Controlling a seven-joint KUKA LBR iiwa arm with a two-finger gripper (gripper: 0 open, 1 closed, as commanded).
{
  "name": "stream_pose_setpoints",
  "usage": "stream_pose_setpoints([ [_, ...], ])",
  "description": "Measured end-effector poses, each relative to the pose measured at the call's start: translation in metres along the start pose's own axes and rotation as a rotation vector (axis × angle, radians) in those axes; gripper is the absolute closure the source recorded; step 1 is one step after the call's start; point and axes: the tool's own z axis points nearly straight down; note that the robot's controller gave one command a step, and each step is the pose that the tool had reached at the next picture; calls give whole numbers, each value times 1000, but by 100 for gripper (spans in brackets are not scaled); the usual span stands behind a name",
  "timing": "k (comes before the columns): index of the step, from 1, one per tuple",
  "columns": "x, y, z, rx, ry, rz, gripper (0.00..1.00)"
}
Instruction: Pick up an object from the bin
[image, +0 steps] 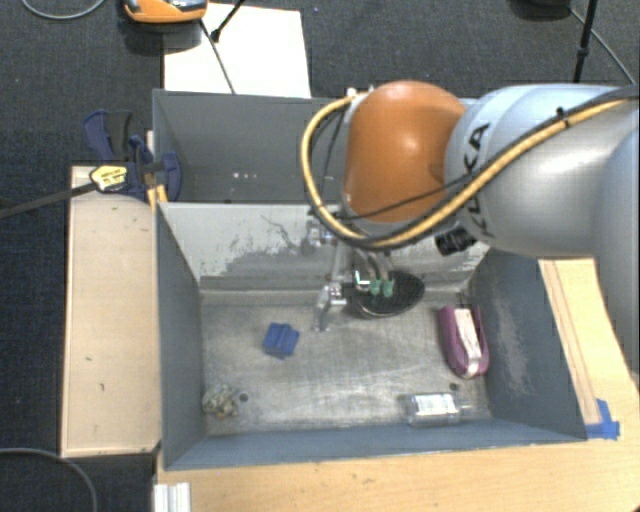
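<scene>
My gripper (328, 300) hangs below the orange cover over the back middle of the bin floor. Just to its right lies a black round disc (392, 296) with a small green piece on it, partly hidden by the gripper. A small blue block (281, 341) lies on the floor to the lower left of the gripper, apart from it. I see nothing held in the gripper.
A purple and white oblong thing (462, 340) lies by the right wall. A small clear packet with a white label (432, 405) sits near the front wall. A little grey-brown clump (222, 401) rests in the front left corner. The arm covers the bin's back right.
</scene>
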Motion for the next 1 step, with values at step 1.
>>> stream_pose_setpoints([
  [1, 10, 8, 129, 1, 0, -187, 0],
])
